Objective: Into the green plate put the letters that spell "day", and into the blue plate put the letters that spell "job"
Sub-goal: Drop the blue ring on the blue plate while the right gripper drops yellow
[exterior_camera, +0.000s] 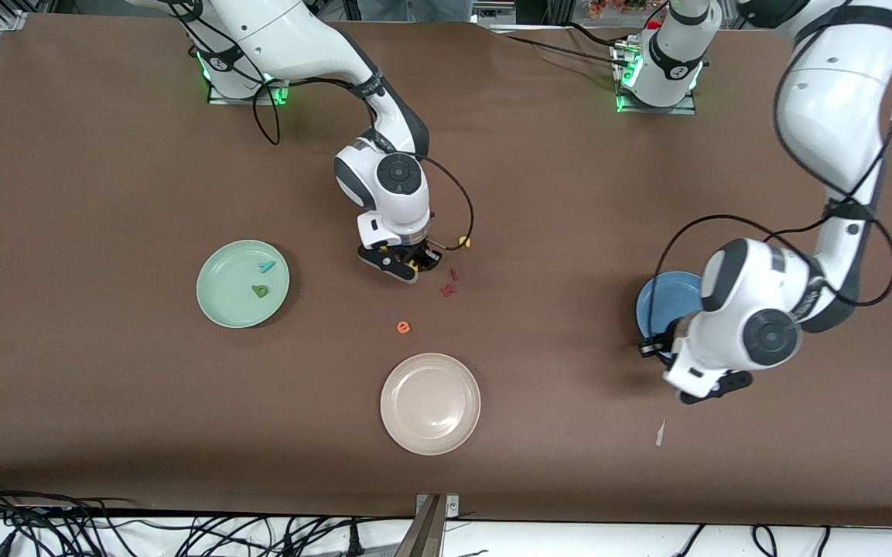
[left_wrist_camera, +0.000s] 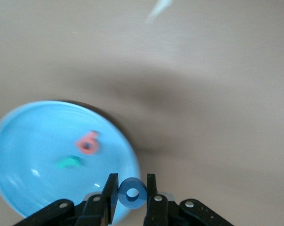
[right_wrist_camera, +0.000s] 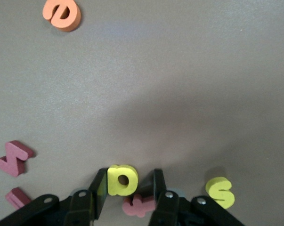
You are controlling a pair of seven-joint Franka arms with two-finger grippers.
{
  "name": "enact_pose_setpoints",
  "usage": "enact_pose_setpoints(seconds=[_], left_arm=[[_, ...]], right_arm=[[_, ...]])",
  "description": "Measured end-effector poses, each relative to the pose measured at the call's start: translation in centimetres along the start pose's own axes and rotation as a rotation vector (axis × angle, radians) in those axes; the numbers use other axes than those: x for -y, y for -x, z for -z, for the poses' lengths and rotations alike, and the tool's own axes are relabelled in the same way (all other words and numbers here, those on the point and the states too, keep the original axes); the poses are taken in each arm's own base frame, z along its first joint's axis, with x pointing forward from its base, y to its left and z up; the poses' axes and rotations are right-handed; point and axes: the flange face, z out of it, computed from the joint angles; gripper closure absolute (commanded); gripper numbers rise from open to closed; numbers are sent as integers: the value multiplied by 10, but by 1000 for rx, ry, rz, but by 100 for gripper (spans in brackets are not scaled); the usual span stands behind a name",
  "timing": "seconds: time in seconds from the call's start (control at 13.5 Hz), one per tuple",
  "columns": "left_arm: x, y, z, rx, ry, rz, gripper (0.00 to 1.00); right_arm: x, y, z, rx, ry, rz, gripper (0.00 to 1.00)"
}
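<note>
Teal y (exterior_camera: 266, 267) and green d (exterior_camera: 260, 291) lie in the green plate (exterior_camera: 217, 298); blue plate (left_wrist_camera: 19, 136) holds b (left_wrist_camera: 87, 142), j (left_wrist_camera: 68, 163).

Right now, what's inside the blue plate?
The left wrist view shows a salmon-red b and a teal j lying in the blue plate. In the front view the left arm covers most of it.

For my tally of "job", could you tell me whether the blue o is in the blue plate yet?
Not yet. The blue o is clamped in the left gripper, over the rim of the blue plate, where the salmon b and teal j lie.
</note>
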Motion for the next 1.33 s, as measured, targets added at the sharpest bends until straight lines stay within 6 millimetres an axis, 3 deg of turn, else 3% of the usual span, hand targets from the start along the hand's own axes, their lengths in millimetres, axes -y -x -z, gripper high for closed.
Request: enact_pose_setpoints(seconds=[0.07, 0.22, 0.3, 0.37, 0.44, 0.59, 0.67, 0.81, 0.96, 1.18, 1.33], left_arm=[[25, 7, -4, -17, 5, -21, 97], [57, 29, -15, -33, 0, -45, 90], [61, 39, -22, -47, 3, -52, 68], [60, 47, -32, -60, 9, -61, 5], [58, 55, -44, -59, 13, -69, 0], [61, 60, -55, -41, 7, -70, 0], [64, 58, -50, -30, -5, -67, 0], [75, 49, -22, -2, -50, -59, 0], [89, 39, 10, -6, -66, -46, 0], [117, 28, 22, -16, -61, -18, 0], [137, 21, 36, -12, -61, -36, 0]], right_arm=[[1, 0, 1, -2, -1, 3, 66], [1, 1, 1, -4, -2, 6, 79], [1, 1, 1, -7, -1, 9, 84], [2, 1, 2, -9, -2, 12, 84], [2, 1, 2, -11, -2, 15, 85], [2, 1, 2, -15, -3, 21, 85], [3, 0, 3, -18, -7, 24, 85], [3, -14, 10, -32, -14, 32, 85], [-8, -46, 24, -33, 18, 66, 85], [-37, -96, 62, -12, 87, 160, 85], [-69, -134, 88, 3, 111, 242, 85]])
